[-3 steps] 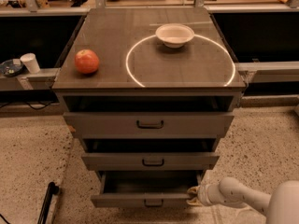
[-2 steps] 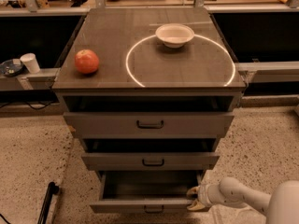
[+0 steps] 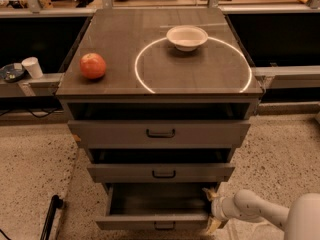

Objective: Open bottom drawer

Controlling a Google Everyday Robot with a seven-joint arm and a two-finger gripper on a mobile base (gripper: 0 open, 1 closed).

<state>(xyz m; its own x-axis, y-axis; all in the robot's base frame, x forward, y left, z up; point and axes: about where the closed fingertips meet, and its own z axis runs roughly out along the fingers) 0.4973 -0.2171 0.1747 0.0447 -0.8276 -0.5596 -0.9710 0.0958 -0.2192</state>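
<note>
- The robot's claw (image 3: 212,210), tan-yellow against the pale arm behind it, sits at the right front corner of the bottom drawer (image 3: 130,222), low in the camera view.
- Directly behind the claw is a rounded white wrist segment (image 3: 246,207), smooth and bulbous, with a soft sheen.
- A slimmer off-white forearm (image 3: 272,215), plain and tube-shaped, joins that segment toward the lower right.
- A broad, curved, grey-white casing (image 3: 305,221) fills the bottom right corner, cut off by the frame's edge.

Speckled stone floor (image 3: 30,164); dark recess (image 3: 40,39) behind (dim warm light).
</note>
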